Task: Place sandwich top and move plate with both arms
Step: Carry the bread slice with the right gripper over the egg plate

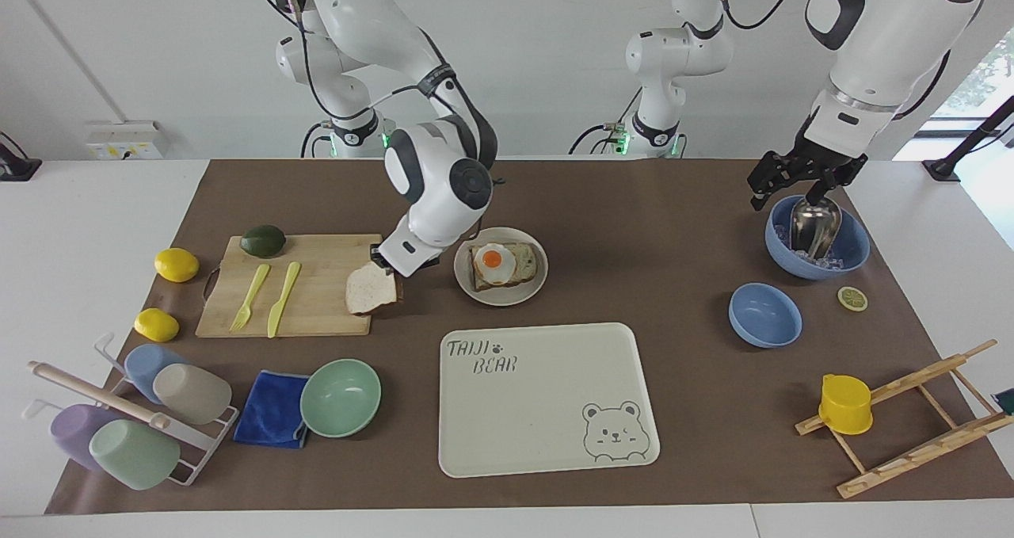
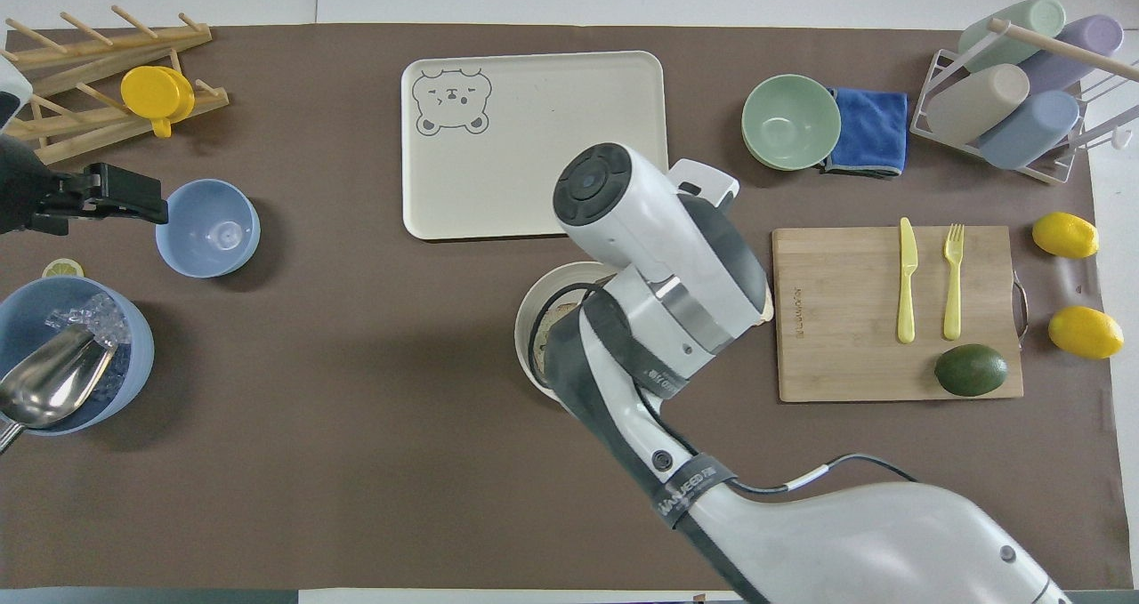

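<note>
A board (image 1: 309,284) at centre left of the facing view carries a fork (image 1: 250,297), a knife (image 1: 283,298) and an avocado (image 1: 262,240). Two lemons (image 1: 176,265) lie left of it. A tray (image 1: 547,399) fills lower centre; blue bowls (image 1: 764,314) sit right.

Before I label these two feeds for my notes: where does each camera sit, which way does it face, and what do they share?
Facing view: high across the table, facing the robots; both arms cut off by the top edge, right gripper holding the sandwich top over the cutting board's edge.
Overhead view: above the robots' end, looking steeply down; the right arm covers most of the plate, left gripper beside a blue bowl.
Shared: the same table, half a turn apart; tray in both.
</note>
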### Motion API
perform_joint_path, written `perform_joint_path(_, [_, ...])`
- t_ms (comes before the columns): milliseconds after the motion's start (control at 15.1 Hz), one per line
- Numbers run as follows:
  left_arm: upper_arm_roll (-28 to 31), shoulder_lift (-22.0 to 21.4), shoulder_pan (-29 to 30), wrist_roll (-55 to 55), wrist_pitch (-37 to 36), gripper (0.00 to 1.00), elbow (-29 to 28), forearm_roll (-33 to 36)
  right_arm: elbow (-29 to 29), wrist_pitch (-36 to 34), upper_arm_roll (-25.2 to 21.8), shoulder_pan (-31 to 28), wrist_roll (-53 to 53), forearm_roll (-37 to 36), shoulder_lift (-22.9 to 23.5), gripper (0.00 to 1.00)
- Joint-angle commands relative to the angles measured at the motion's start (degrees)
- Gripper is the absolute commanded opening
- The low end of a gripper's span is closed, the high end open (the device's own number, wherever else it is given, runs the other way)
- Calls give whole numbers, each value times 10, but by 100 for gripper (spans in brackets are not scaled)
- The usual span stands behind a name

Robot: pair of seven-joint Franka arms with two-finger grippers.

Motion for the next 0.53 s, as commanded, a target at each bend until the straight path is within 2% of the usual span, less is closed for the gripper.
perform_joint_path(0, [1, -10, 0, -4, -3, 100, -15, 6, 56, -20, 0, 45, 45, 30, 34, 0])
perform_joint_path(199, [1, -14, 1, -5, -3, 100, -22, 5, 56, -1, 1, 60, 148, 79, 35, 0])
perform_joint_path(463, [2, -24, 2, -5, 5, 100, -42, 6, 32, 72, 3, 69, 191, 97, 34, 0])
